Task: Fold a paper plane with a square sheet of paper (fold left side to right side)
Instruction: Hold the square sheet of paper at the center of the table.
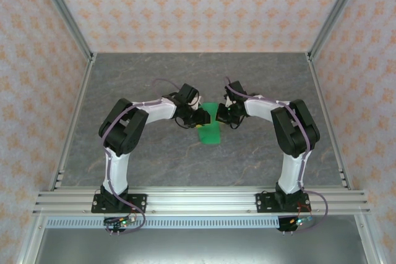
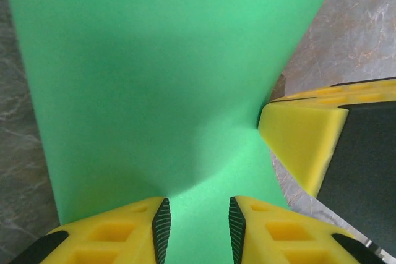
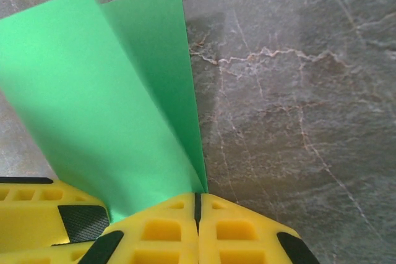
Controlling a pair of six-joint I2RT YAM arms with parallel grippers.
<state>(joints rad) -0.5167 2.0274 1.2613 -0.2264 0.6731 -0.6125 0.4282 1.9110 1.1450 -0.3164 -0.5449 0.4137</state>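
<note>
- Top external: the thin green square sheet of paper [image 1: 210,133] is flanked by both claws.
- Right claw [image 3: 198,198] is clamped on it; left claw [image 2: 198,222] narrowly parted.

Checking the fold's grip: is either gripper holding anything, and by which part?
The right gripper is shut on the square sheet of paper, pinching its edge; the left gripper stands open over it.

The left arm [image 1: 114,165] and right arm [image 1: 289,171] share white links, black joint housings and thin purple cables [image 1: 159,80]. Their fingers [image 3: 238,230] are yellow, with square recesses and black ribbed pads [image 2: 162,227].
</note>
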